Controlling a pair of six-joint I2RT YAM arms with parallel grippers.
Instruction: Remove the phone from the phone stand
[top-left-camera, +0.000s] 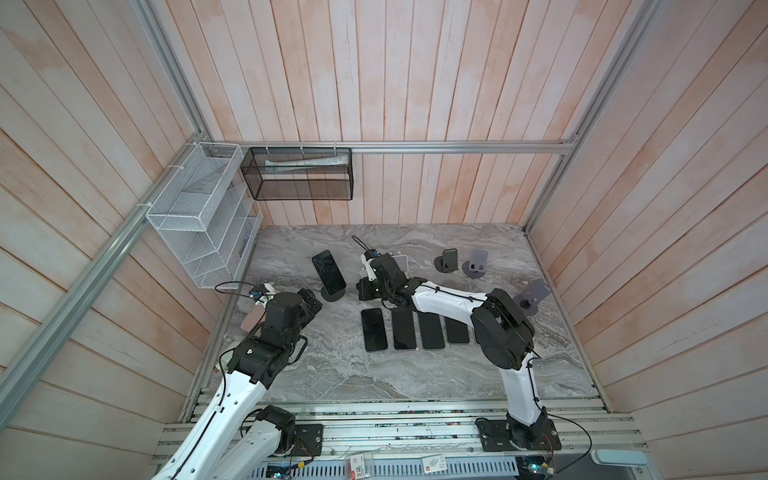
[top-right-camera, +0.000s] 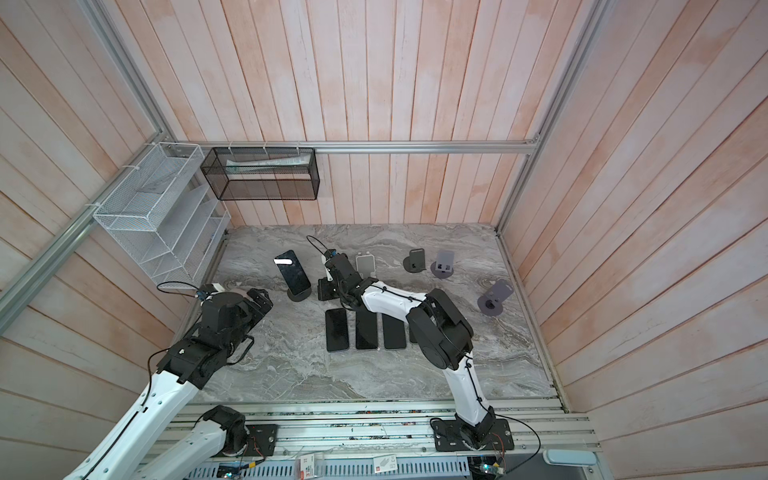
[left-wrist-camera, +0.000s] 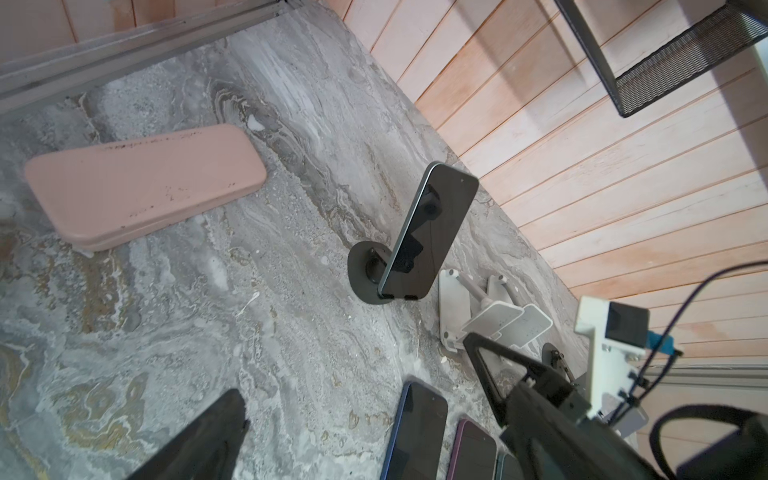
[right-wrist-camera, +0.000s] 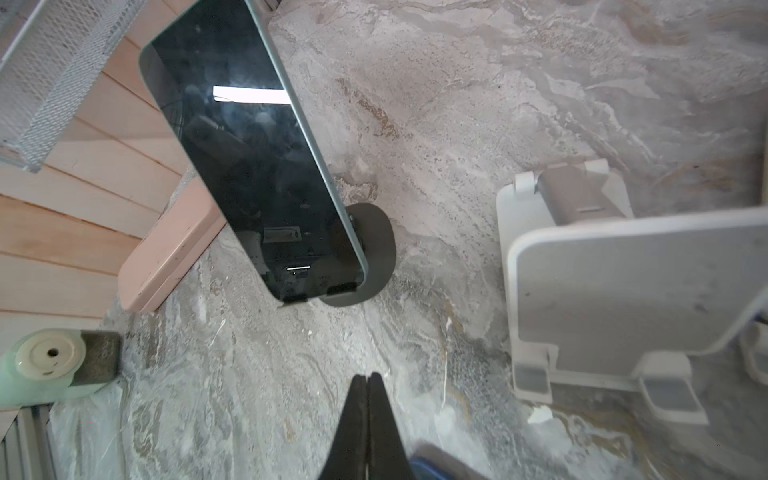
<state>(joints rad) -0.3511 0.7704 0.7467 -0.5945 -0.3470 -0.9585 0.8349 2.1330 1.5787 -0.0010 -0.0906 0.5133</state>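
The right gripper (right-wrist-camera: 368, 376), jaws together and empty, sits at three o'clock of the dark round stand (right-wrist-camera: 376, 253) bearing the black glass phone (right-wrist-camera: 249, 158); the left gripper (left-wrist-camera: 353, 365), at nine o'clock, is spread wide.

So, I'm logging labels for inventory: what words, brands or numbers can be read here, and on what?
Nothing reads clearly.
Tags, white and red, in both top views: print too small to read.
Block, in the right wrist view: raised marks, too blurred to read.
Phone on the stand: dark screen, no text.
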